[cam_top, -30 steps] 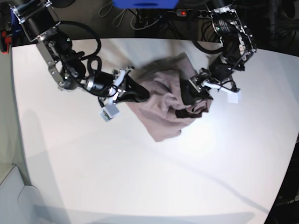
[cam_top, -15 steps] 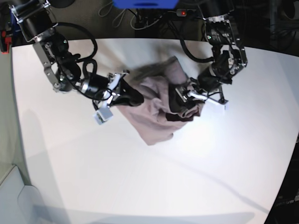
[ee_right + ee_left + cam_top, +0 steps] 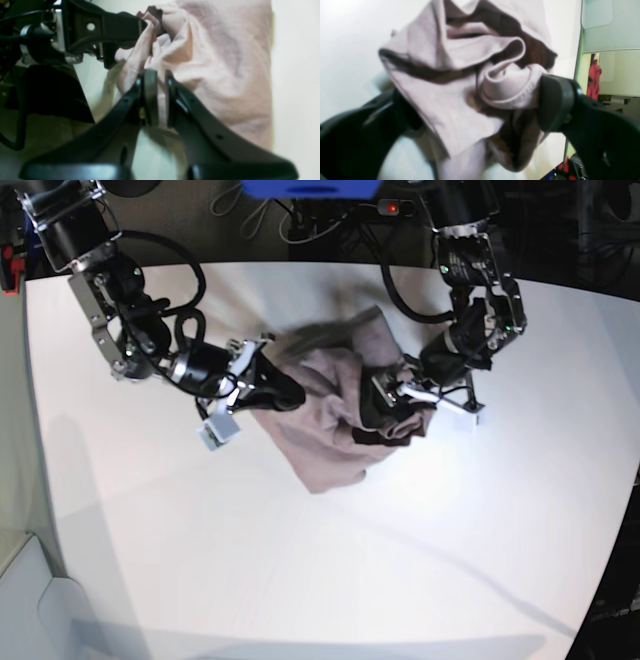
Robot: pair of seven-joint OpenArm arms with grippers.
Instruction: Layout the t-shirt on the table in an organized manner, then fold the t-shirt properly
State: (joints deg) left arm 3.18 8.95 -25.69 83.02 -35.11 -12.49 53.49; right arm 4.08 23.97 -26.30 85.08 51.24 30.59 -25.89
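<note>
- t-shirt [image 3: 335,415] hangs crumpled from my right gripper over the table [image 3: 330,580], toward 12 o'clock of the white top in the base view; not laid flat; folds doubled over each other, dark shadowed creases between them
- open room: wide bare white surface from 3 through 6 to 9 o'clock of the shirt; the table's far edge runs close behind the cloth at 12 o'clock, cables and dark floor beyond it
- shirt's lower corner points toward 6 o'clock; edge there hangs down
- my right gripper [image 3: 161,100] sits at 9 o'clock of the shirt; jaws nearly together, a thin fold of shirt pinched between them in the right wrist view
- my left gripper [image 3: 475,105] sits at 3 o'clock of the shirt; jaws spread wide, one on each side of a rolled hem bunch; cloth fills the gap, the right-hand pad touches the roll; nothing clamped
- right arm reaches in low from 10 o'clock, elbow bent, wrist pointing toward the cloth; left arm comes down from 1 o'clock, forearm angled toward the shirt
- the two grippers face each other across the shirt, near but apart
</note>
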